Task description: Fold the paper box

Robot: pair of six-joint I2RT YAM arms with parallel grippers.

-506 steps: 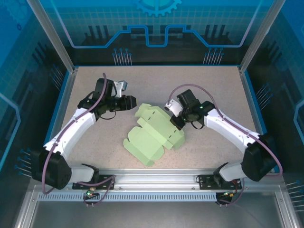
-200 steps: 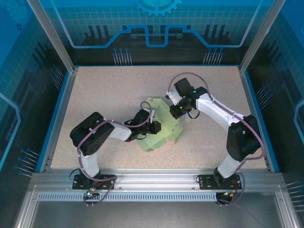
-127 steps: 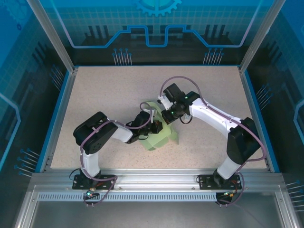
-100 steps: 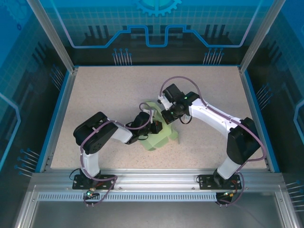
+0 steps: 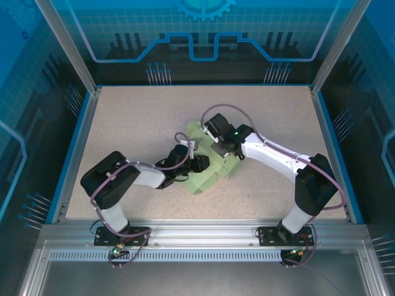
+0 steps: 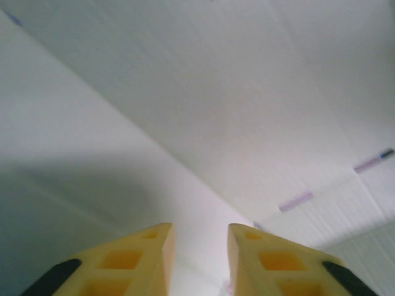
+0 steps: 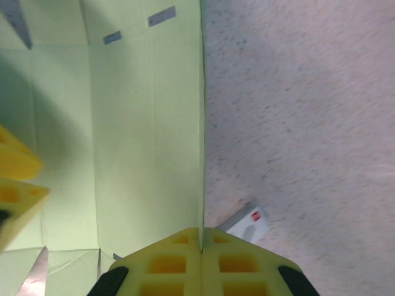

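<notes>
At the centre of the counter [image 5: 136, 117], the right gripper [image 7: 202, 237] is pinched tight on the top edge of an upright wall of the paper box [image 5: 203, 180], the thin card running straight into the seam between its yellow fingers. Just beside it, the left gripper [image 6: 197, 259] sits low against the box's near-left side, jaws only a narrow gap apart, with pale card in front of them and nothing I can make out between them. So one wall is held up and the box is half-raised, not yet closed.

The danger is that single pinch. If the right arm drags sideways, I judge it could crease or tear the card, or slide the whole light box across the speckled surface. The left fingers show right inside the right wrist view, so the two arms are working very close together, and a careless swing could knock them into each other or flatten a standing flap.

There's plenty of room, though. Open counter lies on every side of the box, and the blue rim [image 5: 203, 86] is well apart from it.
</notes>
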